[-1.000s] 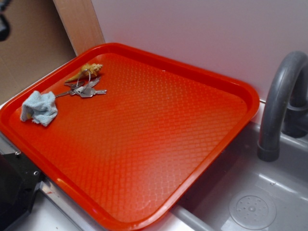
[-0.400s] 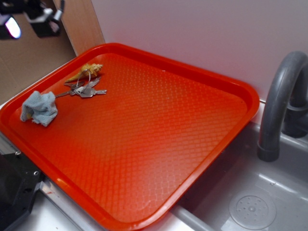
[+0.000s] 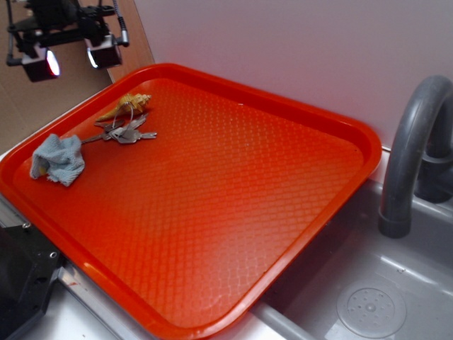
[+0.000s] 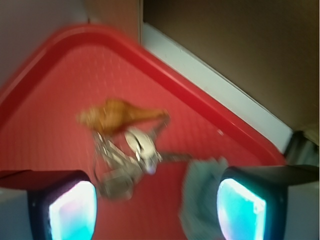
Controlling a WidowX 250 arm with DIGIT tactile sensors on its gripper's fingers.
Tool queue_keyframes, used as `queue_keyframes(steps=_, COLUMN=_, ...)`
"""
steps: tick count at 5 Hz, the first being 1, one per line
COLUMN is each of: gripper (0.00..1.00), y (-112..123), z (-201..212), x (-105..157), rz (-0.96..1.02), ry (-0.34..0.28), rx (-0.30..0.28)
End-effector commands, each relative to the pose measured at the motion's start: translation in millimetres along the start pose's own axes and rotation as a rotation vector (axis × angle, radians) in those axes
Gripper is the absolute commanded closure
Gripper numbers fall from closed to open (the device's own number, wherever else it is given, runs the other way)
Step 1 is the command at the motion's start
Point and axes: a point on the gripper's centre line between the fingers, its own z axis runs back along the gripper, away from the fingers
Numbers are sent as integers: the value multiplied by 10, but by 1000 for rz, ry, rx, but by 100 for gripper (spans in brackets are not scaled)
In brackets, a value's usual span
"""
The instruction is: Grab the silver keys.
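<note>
Here a red tray (image 3: 233,212) sits beside a grey sink (image 3: 396,297); the gripper (image 3: 74,60), fingers apart, has moved in above the keys (image 3: 126,133).

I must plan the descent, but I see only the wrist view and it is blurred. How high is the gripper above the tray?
Observer: In the exterior view the gripper hangs well above the orange tray's far left corner, touching nothing.
Operator: Are the fingers open?
Observer: Yes, the two fingertips stand clearly apart, with nothing between them.
Operator: Do the silver keys touch the shell?
Observer: The silver keys lie right against the tan seashell; their wire ring seems to loop over it.
Operator: And the cloth?
Observer: The light-blue cloth lies crumpled left of the keys, near the tray's left rim; one key points toward it.
</note>
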Motion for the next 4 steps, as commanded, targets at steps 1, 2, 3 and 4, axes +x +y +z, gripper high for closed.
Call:
queue_keyframes(steps=1, gripper=0, y=-250, z=-393, x=153, rz=65, ry=-51, rx=0)
queue_keyframes(steps=2, gripper=0, y=-341, z=-545, x=39, rz=32, ry=8, rx=7)
queue_keyframes(steps=3, gripper=0, y=-342, z=-564, x=-201, rz=-30, ry=33, rx=24)
queue_keyframes(steps=4, gripper=0, y=-316, z=-527, x=-300, rz=-48, ry=39, rx=33)
